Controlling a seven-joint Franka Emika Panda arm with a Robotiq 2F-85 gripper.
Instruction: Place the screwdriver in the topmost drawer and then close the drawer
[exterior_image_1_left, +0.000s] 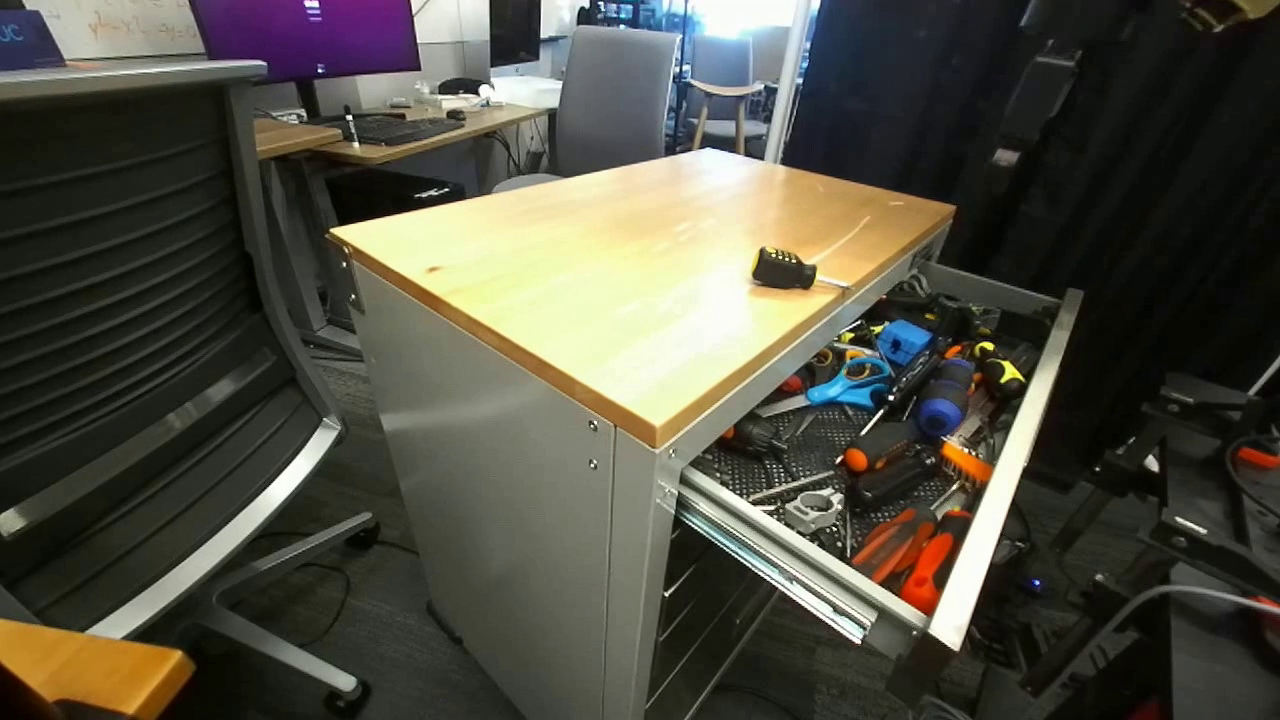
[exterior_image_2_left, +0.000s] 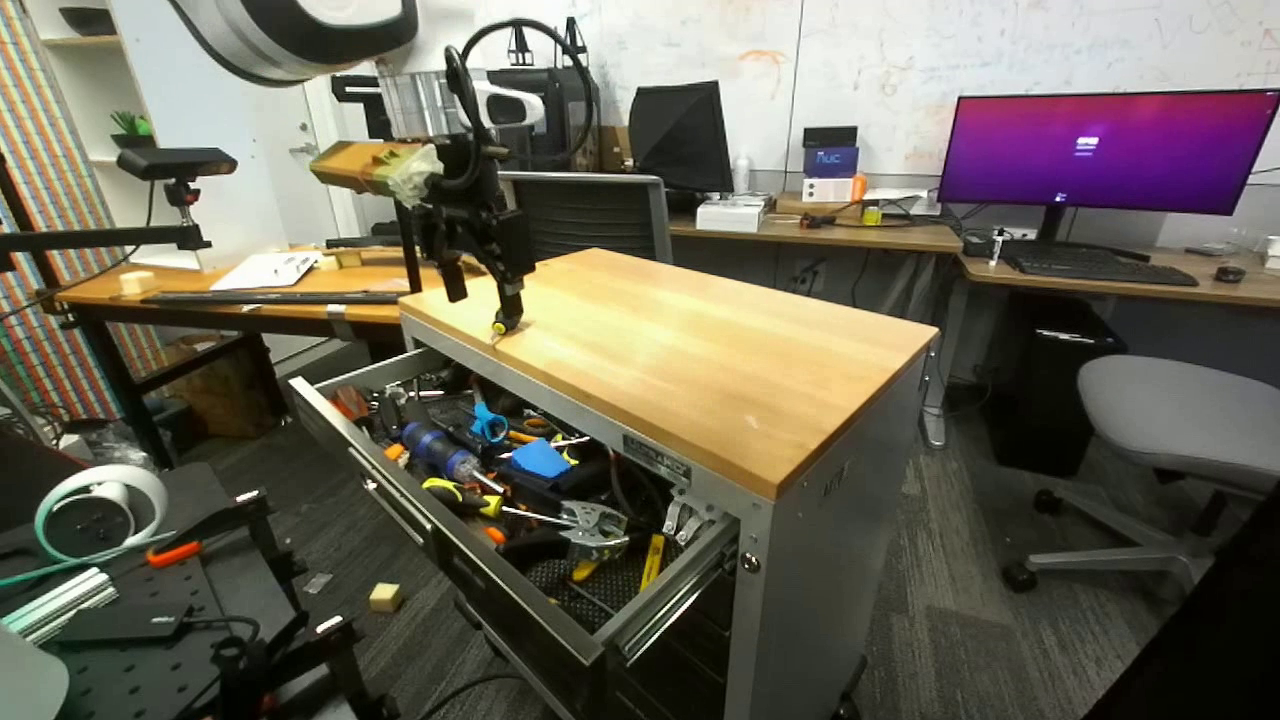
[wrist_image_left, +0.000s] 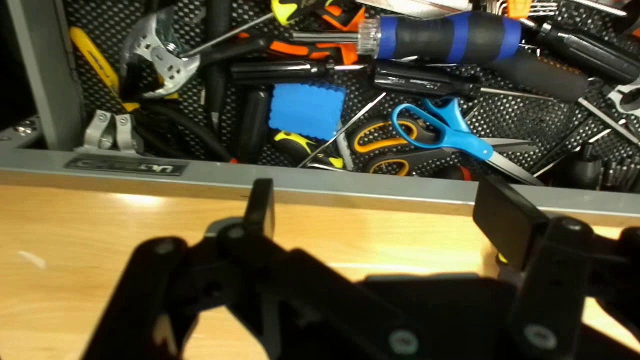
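The stubby screwdriver (exterior_image_1_left: 785, 268) lies on its side on the table (exterior_image_1_left: 600, 260), right of centre in an exterior view, its shaft reaching toward the edge beside the pulled-out topmost drawer (exterior_image_1_left: 1012, 470). The fingers (wrist_image_left: 507, 220) are spread wide with nothing between them. In the wrist view, a yellow fleck (wrist_image_left: 501, 258) just beside the finger at the right of the frame is probably the tool's handle, mostly hidden. I judge that the pick-up has yet to be made and the alignment is off.

Coming straight down from here, that finger could land on the handle instead of beside it, pinning the tool or squirting it sideways. The handle looks roundish, so a light knock could roll it, and so near the edge it may drop before any grip is made. Aiming too low would press the fingertips into the wood; pinching only the thin shaft could let the tool twist out.

The drawer is the later worry. It is crowded: blue-handled scissors (wrist_image_left: 465, 142), a blue block (wrist_image_left: 306, 111), a blue-and-black-handled screwdriver (wrist_image_left: 445, 37) near the top right of the wrist view. Released onto that heap, the tool could sit proud and catch under the grey cabinet rail (wrist_image_left: 360, 182), jamming the drawer. Pushing at one end of its wide front could also make it bind.
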